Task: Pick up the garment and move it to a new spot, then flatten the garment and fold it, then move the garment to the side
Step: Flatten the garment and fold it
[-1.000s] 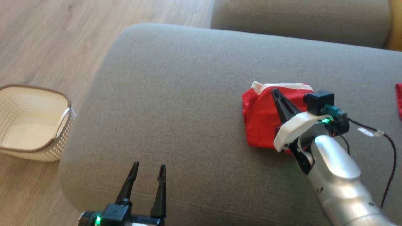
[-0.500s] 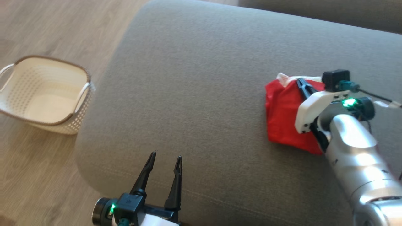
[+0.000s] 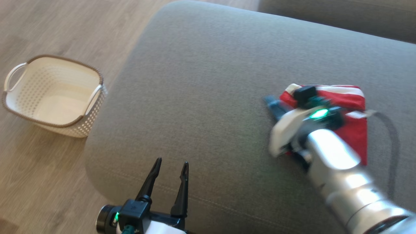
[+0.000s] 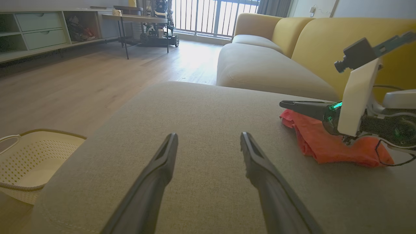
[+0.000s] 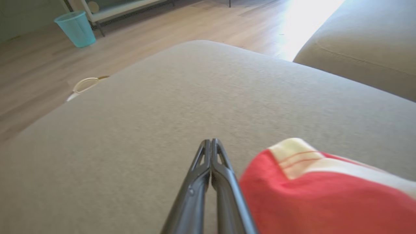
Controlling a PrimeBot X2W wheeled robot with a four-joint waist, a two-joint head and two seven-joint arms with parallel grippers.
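**Folded red garment on the grey cushion, right gripper closed beside it**

Nearest the robot, the left gripper (image 3: 172, 161) hovers over the near edge of the grey seat cushion (image 3: 208, 71), close to its near-left corner. Its two dark fingers stand well apart with nothing between them.

Further in, toward the right side of the cushion, the silver right arm reaches forward, blurred in the head view. The right gripper (image 5: 210, 140) has its fingers pressed together and empty, with the tips low over the bare fabric. It lies just beside the left edge of the garment (image 5: 325, 201); whether it touches the cloth cannot be told.

The garment is a red piece with a cream band along its far edge. It lies in a compact folded bundle on the right part of the cushion, well apart from the left gripper.

Off the cushion's left edge, a cream perforated basket (image 3: 74, 128) with a brown rim stands on the wooden floor (image 3: 48, 26).

Beyond the far edge lies another grey seat (image 4: 260, 68) with a yellow sofa back (image 4: 325, 42) behind it. A teal wastebasket (image 5: 76, 27) stands far across the floor.
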